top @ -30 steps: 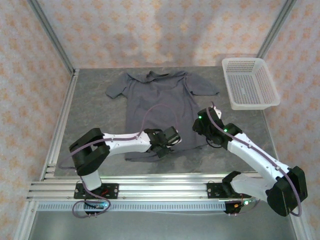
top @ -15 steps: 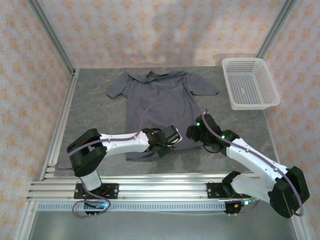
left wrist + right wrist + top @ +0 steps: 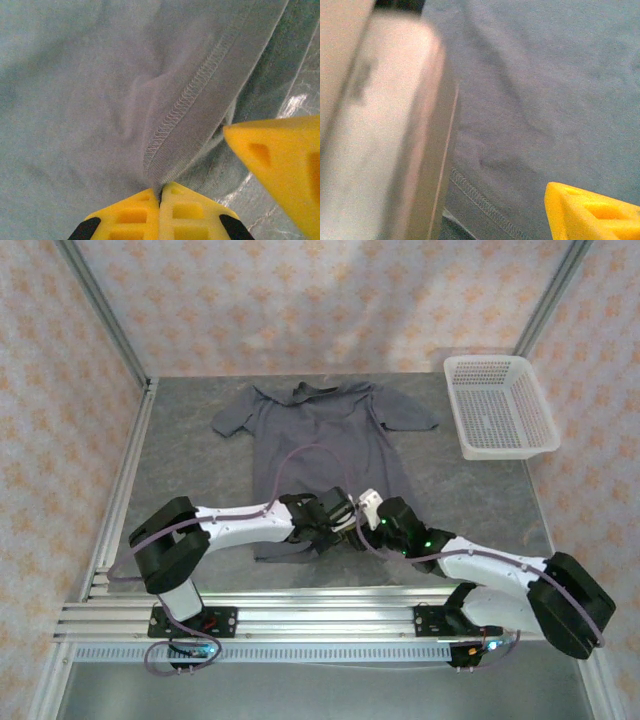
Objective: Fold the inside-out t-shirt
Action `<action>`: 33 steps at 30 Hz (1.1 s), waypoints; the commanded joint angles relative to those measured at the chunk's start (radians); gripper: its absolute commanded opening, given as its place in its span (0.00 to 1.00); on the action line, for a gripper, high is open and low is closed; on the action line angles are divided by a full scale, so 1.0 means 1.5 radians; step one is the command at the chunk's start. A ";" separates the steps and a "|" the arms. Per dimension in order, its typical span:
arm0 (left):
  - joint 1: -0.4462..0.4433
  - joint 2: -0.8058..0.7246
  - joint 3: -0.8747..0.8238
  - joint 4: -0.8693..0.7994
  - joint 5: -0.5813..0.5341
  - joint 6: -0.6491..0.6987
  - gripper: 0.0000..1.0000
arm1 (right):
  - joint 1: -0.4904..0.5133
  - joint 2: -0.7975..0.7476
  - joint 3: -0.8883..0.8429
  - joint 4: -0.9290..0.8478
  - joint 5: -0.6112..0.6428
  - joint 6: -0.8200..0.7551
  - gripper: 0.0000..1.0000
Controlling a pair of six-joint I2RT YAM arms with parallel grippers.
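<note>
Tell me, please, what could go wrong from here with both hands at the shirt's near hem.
The left hand pinches the t-shirt only at the very edge of its hem, so the cloth may slip out when lifted. The right hand is close beside it, so the two could bump. A second layer lies beneath the hem; it might stay behind.

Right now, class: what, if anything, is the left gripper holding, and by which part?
The left gripper is shut on the inside-out t-shirt, pinching a fold of its stitched hem at the shirt's near edge.
</note>
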 commanded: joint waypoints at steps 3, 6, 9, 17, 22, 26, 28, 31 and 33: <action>0.014 -0.035 -0.023 0.021 0.030 -0.009 0.00 | 0.009 0.072 -0.028 0.121 -0.042 -0.113 0.65; 0.019 -0.045 -0.035 0.034 0.043 -0.013 0.00 | 0.016 0.092 -0.031 0.154 -0.006 -0.103 0.63; 0.021 -0.048 -0.043 0.042 0.055 -0.015 0.00 | 0.015 0.114 -0.025 0.178 0.001 -0.092 0.54; 0.030 -0.061 -0.060 0.062 0.066 -0.026 0.00 | 0.016 0.172 -0.058 0.281 -0.005 -0.050 0.24; 0.054 -0.075 -0.070 0.080 0.107 -0.047 0.01 | 0.010 0.152 -0.086 0.341 -0.011 0.063 0.13; 0.081 -0.102 -0.090 0.103 0.138 -0.072 0.01 | -0.017 0.058 -0.118 0.356 0.024 0.210 0.12; 0.099 -0.121 -0.105 0.122 0.156 -0.085 0.00 | -0.028 -0.014 -0.108 0.278 0.054 0.243 0.13; 0.125 -0.139 -0.121 0.149 0.193 -0.104 0.02 | -0.028 -0.095 -0.095 0.197 0.052 0.240 0.18; 0.130 -0.136 -0.117 0.144 0.202 -0.102 0.21 | -0.028 -0.127 -0.088 0.163 0.039 0.221 0.25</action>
